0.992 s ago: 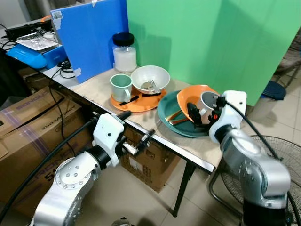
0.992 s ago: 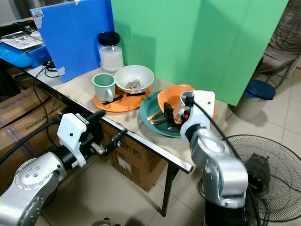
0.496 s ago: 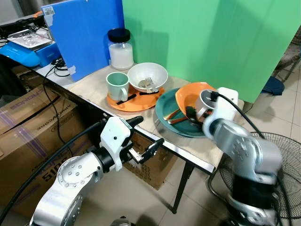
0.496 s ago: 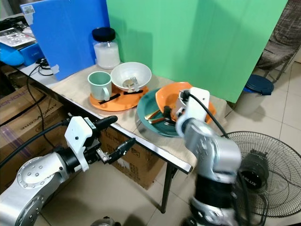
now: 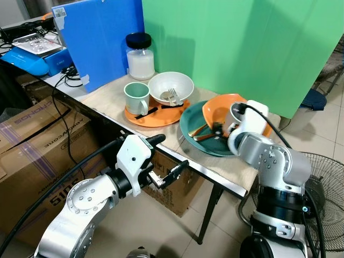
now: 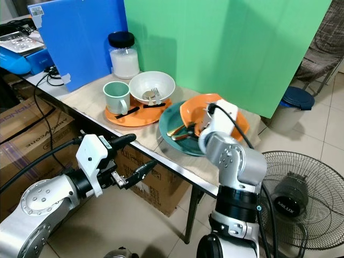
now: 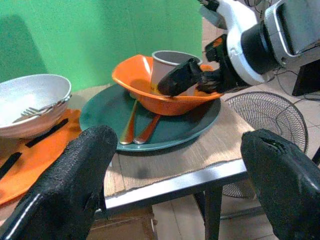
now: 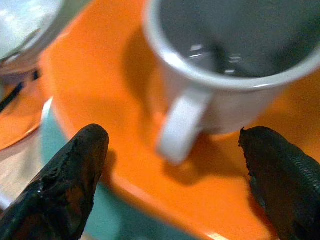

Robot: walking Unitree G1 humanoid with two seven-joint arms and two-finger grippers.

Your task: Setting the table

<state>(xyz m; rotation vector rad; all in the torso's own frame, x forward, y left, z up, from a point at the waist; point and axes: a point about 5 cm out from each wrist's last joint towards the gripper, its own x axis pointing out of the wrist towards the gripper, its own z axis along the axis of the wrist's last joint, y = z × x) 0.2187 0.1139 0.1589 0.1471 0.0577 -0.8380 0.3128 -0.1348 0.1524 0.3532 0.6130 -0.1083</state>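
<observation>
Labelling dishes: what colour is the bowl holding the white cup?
Orange bowl; left wrist view shows it best.

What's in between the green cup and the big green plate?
The white bowl with a fork inside sits between the green cup and the teal plate, sharing the cup's orange plate. The left eye view shows it best.

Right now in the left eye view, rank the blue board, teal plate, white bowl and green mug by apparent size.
1. blue board
2. teal plate
3. white bowl
4. green mug

The board stands farther back, so it probably is the largest.
</observation>
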